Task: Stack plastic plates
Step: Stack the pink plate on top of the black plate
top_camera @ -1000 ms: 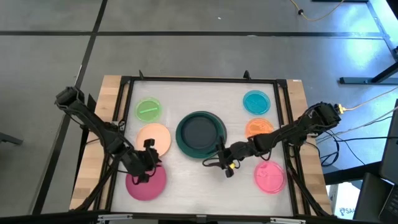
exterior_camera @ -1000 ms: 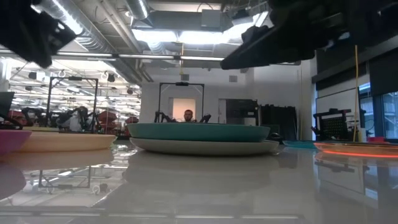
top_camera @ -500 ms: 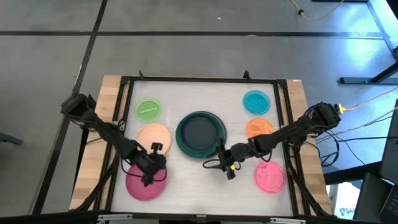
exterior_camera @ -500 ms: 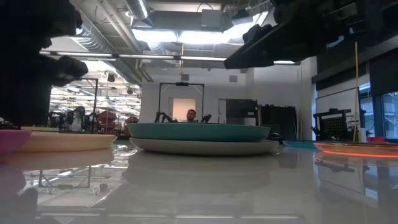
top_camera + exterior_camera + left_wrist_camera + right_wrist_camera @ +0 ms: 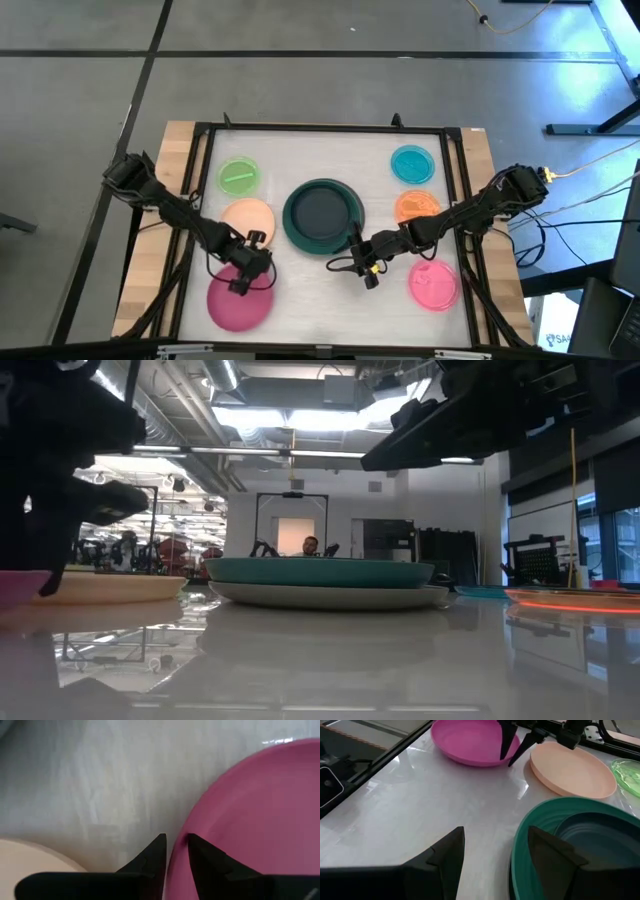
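My left gripper (image 5: 243,281) is at the far right rim of the magenta plate (image 5: 238,303), which lies flat on the table near its left front, and is shut on it. The peach plate (image 5: 247,219) lies just beyond it, and the small green plate (image 5: 238,176) farther back. In the middle, the dark green plate (image 5: 320,571) sits on the grey plate (image 5: 320,596), with a darker plate (image 5: 590,836) inside it. My right gripper (image 5: 362,266) hangs open above the table by this stack's near right rim. The teal (image 5: 412,163), orange (image 5: 415,204) and pink (image 5: 433,283) plates lie on the right. My left gripper pinches the magenta plate's far right rim (image 5: 178,862) between its two fingers, one finger (image 5: 205,860) over the plate's inside and one (image 5: 152,857) outside. The fingers come from above, slanting down. The plate rests on the table.
A black frame (image 5: 300,128) runs round the white table top, with wooden boards at both sides. Bare table lies between the magenta plate and the stack, and along the near edge. A person sits far off in the room behind.
My left gripper has come lower onto the magenta plate's far rim. The right arm and the other plates have kept still.
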Motion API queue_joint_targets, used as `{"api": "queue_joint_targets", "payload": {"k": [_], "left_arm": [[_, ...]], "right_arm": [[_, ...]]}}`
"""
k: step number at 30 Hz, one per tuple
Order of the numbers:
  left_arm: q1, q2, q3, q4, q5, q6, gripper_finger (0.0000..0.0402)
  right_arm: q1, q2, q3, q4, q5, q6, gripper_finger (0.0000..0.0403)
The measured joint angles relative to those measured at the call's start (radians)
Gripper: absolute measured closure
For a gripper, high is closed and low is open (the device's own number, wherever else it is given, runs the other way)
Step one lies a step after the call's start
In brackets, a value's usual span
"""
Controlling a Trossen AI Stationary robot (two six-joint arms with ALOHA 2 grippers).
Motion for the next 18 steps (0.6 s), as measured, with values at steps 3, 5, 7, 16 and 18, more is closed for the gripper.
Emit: {"api": "queue_joint_targets", "payload": {"k": [3,5,7,16,18], "left_arm": [[0.008,-0.006,0.0,0.002,-0.001,-0.037,0.0327],[0.012,-0.006,0.0,0.0,0.0,-0.075,0.0327],[0.016,-0.005,0.0,0.001,0.0,-0.103,0.0327],[0.028,-0.005,0.0,0.002,0.032,-0.075,0.0355],[0.037,-0.005,0.0,0.006,0.037,-0.077,0.0381]], "right_arm": [[0.0,0.0,0.0,0.0,0.0,0.0,0.0196],[0.0,0.0,0.0,0.002,0.0,0.0,0.0196],[0.0,0.0,0.0,0.006,0.0,0.0,0.0196],[0.0,0.001,0.0,0.006,0.0,-0.001,0.0196],[0.0,0.001,0.0,0.005,0.0,-0.001,0.0196]]}}
